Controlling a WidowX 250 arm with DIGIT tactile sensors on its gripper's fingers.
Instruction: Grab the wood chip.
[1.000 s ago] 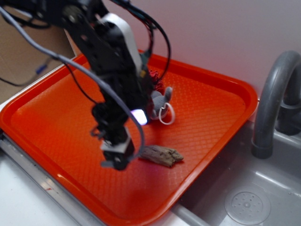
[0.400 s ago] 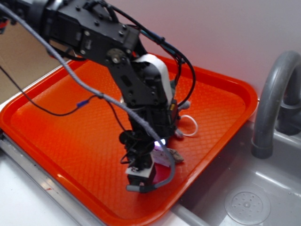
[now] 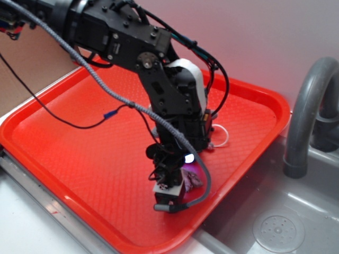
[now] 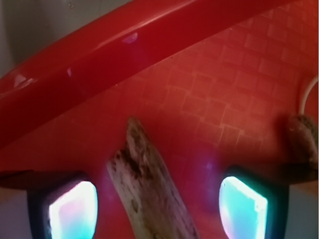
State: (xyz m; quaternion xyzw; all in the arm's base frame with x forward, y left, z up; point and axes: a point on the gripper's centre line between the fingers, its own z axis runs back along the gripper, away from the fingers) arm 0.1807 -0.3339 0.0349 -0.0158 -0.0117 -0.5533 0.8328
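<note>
The wood chip (image 4: 144,184) is a tan-brown, grainy sliver lying on the orange tray (image 4: 209,89). In the wrist view it lies between my two glowing fingertips (image 4: 72,209), nearer the left one, with gaps on both sides. My gripper (image 4: 157,209) is open around it and does not touch it. In the exterior view the gripper (image 3: 170,198) points down near the tray's front right edge, and only a small end of the chip (image 3: 194,180) shows beside it. The arm hides most of the grey plush mouse; its white ring (image 3: 221,136) shows behind.
The tray's raised rim (image 4: 99,64) runs just ahead of the chip. A grey sink basin (image 3: 275,222) and a curved grey faucet (image 3: 304,111) stand right of the tray (image 3: 79,137). A brown rounded thing (image 4: 302,137) lies at the right edge of the wrist view.
The arm has swung right and down from the tray's middle to over the wood chip, and the open fingers now straddle it. The plush mouse with its ring has shifted right.
</note>
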